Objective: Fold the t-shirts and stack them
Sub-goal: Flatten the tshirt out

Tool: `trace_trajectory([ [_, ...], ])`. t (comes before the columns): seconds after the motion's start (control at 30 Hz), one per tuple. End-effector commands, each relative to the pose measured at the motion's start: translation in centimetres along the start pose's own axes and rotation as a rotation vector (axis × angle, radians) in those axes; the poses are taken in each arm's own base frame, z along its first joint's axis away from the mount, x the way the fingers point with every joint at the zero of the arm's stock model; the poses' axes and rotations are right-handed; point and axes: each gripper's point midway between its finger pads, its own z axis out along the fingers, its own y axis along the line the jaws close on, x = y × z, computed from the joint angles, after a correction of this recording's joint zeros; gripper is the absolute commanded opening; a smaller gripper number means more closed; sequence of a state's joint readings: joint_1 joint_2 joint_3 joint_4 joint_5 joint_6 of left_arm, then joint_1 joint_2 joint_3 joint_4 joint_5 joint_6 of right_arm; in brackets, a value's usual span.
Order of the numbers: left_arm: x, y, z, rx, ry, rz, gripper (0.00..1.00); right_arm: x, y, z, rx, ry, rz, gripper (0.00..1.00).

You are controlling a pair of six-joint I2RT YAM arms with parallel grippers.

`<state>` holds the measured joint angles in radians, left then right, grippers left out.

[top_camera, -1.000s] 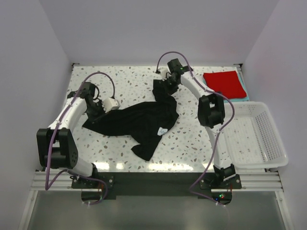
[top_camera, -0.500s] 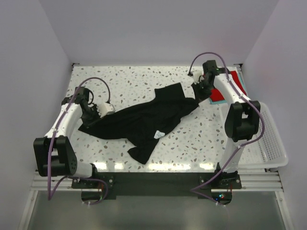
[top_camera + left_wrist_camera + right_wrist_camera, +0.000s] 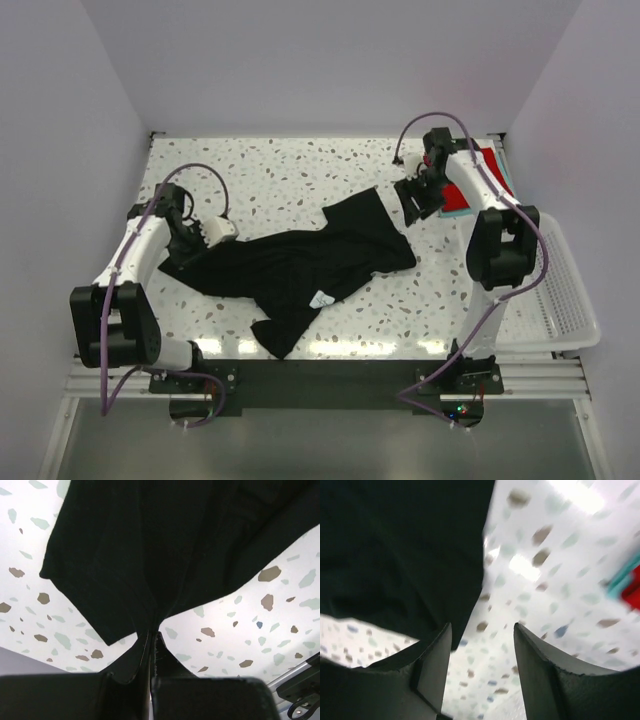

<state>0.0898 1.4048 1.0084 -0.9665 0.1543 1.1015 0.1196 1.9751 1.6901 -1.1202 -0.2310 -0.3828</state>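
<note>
The black t-shirt (image 3: 300, 265) lies rumpled and unfolded on the table (image 3: 300, 165), its left edge pinched in the closed left gripper (image 3: 151, 639). The right gripper (image 3: 482, 630) hovers beside its far corner, jaws apart and empty. The red t-shirt (image 3: 493, 168) sits folded far right, seemingly atop the teal t-shirt (image 3: 624, 579). Only the black one remains.

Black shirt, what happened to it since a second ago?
The right gripper pulled the black shirt by its far corner rightward toward the red shirt, then opened and let go, and the cloth dropped. The left gripper stayed shut on the shirt's left edge. The basket did not move.
</note>
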Motion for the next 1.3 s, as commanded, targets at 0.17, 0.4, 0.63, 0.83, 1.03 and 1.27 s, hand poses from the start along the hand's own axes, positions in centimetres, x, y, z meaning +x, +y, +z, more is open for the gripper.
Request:
trace_trajectory([
  [0.17, -3.2, 1.5, -0.6, 0.011, -0.131, -0.095, 0.00, -10.8, -1.0, 2.6, 0.064, -0.194, 0.016, 0.55],
  [0.4, -4.7, 2.8, -0.7, 0.007, -0.181, -0.133, 0.00, -14.1, -0.5, 6.4, 0.163, -0.213, -0.066, 0.64],
  [0.63, -5.8, 4.3, -0.5, 0.019, -0.211, -0.181, 0.00, -13.5, -1.0, 10.0, 0.217, -0.140, -0.075, 0.75],
  [0.83, -5.6, 5.5, -0.3, 0.014, -0.223, -0.212, 0.00, -11.4, 0.6, 12.1, 0.129, -0.077, -0.062, 0.65],
  [1.03, -5.4, 6.4, -0.1, 0.045, -0.260, -0.280, 0.00, -8.2, 3.0, 13.5, 0.054, 0.021, -0.071, 0.00],
  [1.27, -6.6, 9.9, -2.6, -0.019, -0.377, -0.343, 0.00, -13.3, 2.3, 0.9, 0.128, -0.286, -0.070, 0.00],
])
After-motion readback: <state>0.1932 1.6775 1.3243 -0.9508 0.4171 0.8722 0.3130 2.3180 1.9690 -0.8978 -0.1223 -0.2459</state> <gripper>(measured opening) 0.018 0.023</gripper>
